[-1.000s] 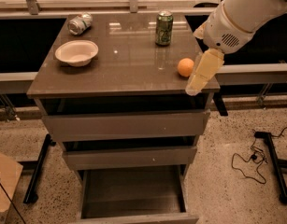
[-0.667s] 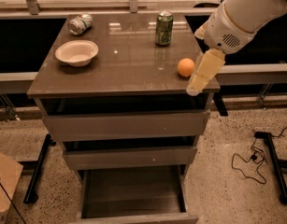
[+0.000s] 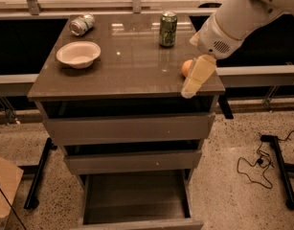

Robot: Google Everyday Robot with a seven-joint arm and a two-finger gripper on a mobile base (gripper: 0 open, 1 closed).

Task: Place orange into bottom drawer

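The orange (image 3: 185,67) sits on the cabinet's top near its right front corner, its right side hidden behind my gripper. My gripper (image 3: 196,78), a beige part on the white arm (image 3: 242,18), reaches down from the upper right and is still above the orange, its tip at the top's front edge. The bottom drawer (image 3: 137,223) is pulled out at the foot of the cabinet, with its dark inside showing and nothing in it.
On the brown top (image 3: 122,66) stand a green soda can (image 3: 168,28), a beige bowl (image 3: 78,54) at the left and a silver can on its side (image 3: 82,24) at the back left. The two upper drawers (image 3: 130,128) are nearly shut. A black cable (image 3: 254,164) lies on the floor to the right.
My gripper has moved a little to the left and now covers more of the orange. The orange, cans, bowl and drawers have not moved.
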